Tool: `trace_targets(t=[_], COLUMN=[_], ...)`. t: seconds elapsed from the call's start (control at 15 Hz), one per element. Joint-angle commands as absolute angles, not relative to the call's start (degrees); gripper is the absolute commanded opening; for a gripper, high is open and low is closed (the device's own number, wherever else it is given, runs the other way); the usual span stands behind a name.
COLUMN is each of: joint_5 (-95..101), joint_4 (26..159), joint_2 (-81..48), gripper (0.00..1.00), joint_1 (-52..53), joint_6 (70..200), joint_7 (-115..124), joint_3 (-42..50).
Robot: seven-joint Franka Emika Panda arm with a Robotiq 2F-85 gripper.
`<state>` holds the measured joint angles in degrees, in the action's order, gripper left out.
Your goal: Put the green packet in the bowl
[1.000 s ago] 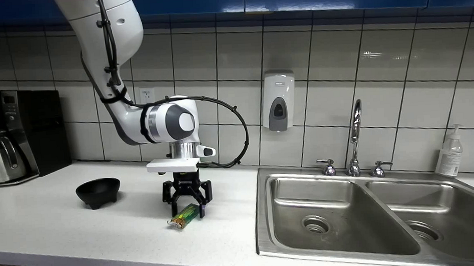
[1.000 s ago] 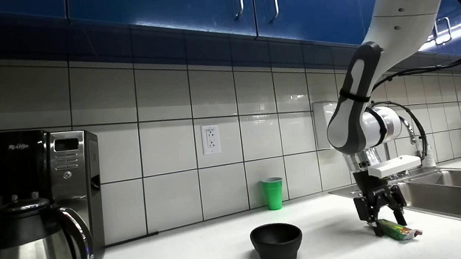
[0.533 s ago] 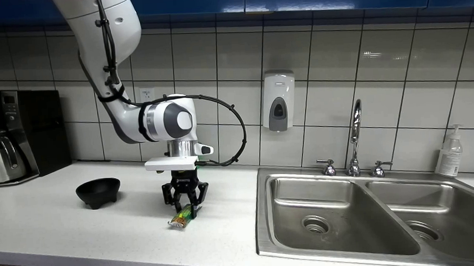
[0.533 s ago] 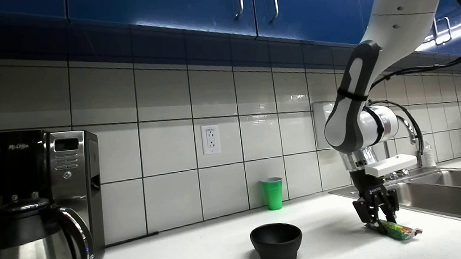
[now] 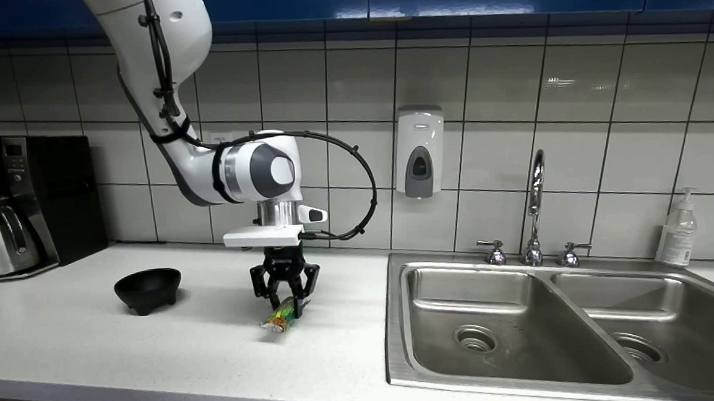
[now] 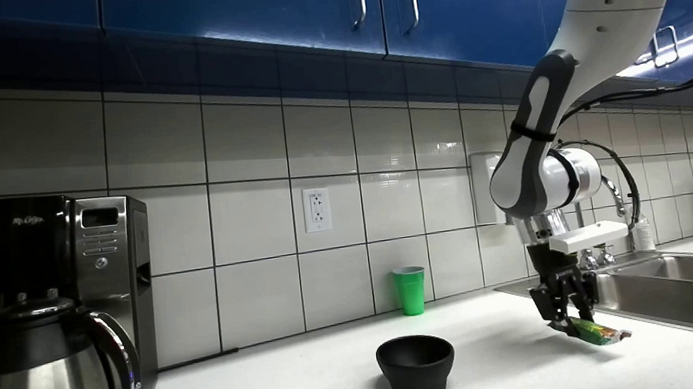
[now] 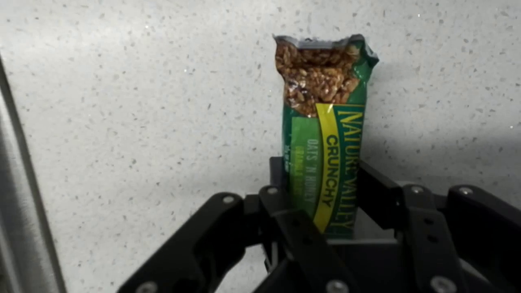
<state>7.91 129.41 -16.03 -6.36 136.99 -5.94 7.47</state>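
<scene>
In an exterior view, the claw (image 6: 577,323) grips the packet (image 6: 599,331) just above the counter (image 6: 314,388); the bowl (image 6: 416,369) stands well apart from the claw. I judge the pick-up done, the carry and the release left.

In an exterior view, the packet (image 5: 279,317) slants out of the claw, its free end toward the counter's front edge rather than at the bowl.

In the wrist view, the packet's long axis runs nearly straight ahead from the claw, fingers (image 7: 376,195) pressed on both long sides, crimped end foremost.
</scene>
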Motion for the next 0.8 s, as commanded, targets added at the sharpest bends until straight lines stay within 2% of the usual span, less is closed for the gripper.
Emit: trace_targets(t=[0.0, 0.73], joint_5=[6.94, 9.22], joint_4=[129.7, 129.2], joint_2=[-11.71, -10.38], gripper=[0.18, 0.18], joint_1=[-7.4, -4.17], joint_6=[133.86, 130.98], joint_7=[-8.41, -7.77], joint_3=[7.03, 5.18])
